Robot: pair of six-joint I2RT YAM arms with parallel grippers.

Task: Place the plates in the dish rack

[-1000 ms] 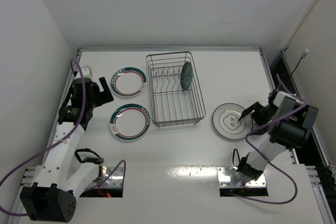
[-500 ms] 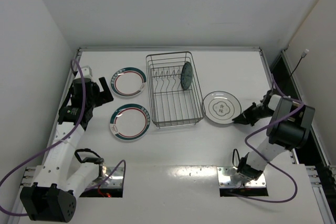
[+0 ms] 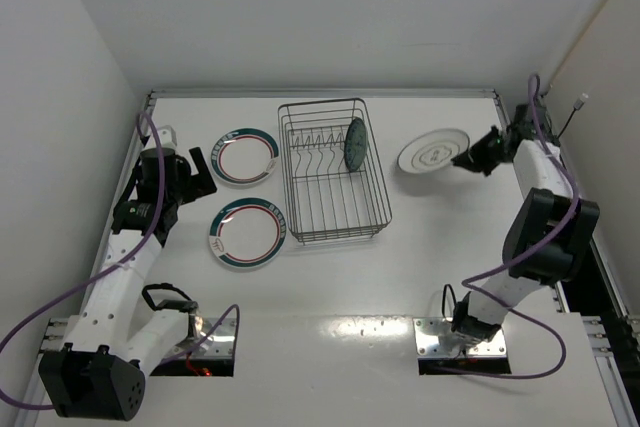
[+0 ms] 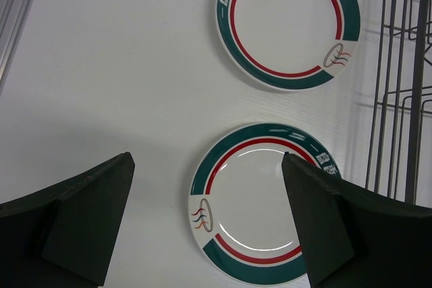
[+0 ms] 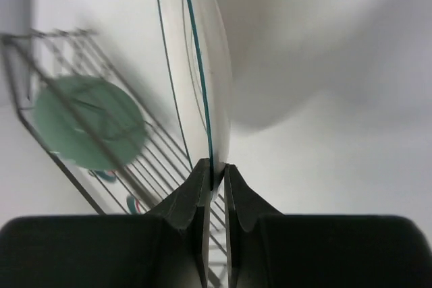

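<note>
My right gripper (image 3: 464,158) (image 5: 214,175) is shut on the rim of the white plate with a grey line (image 3: 431,153) (image 5: 202,72), holding it in the air right of the dish rack (image 3: 332,170) (image 5: 81,126). A teal plate (image 3: 354,143) (image 5: 88,123) stands upright between the rack's prongs. Two white plates with green-and-red rings lie flat left of the rack, one farther back (image 3: 246,155) (image 4: 288,23), one nearer (image 3: 247,232) (image 4: 262,204). My left gripper (image 3: 201,171) (image 4: 208,224) hangs open left of the ringed plates, touching nothing.
White walls close in the table at the back and on both sides, with a raised rim (image 3: 320,93) along the far edge. Purple cables (image 3: 540,107) run along both arms. The rack's left side wires (image 4: 398,85) show at the right edge of the left wrist view.
My right gripper closed on the white plate's rim, lifted it off the table near the rack's front right, and carried it up and back. The left arm has stayed still.
</note>
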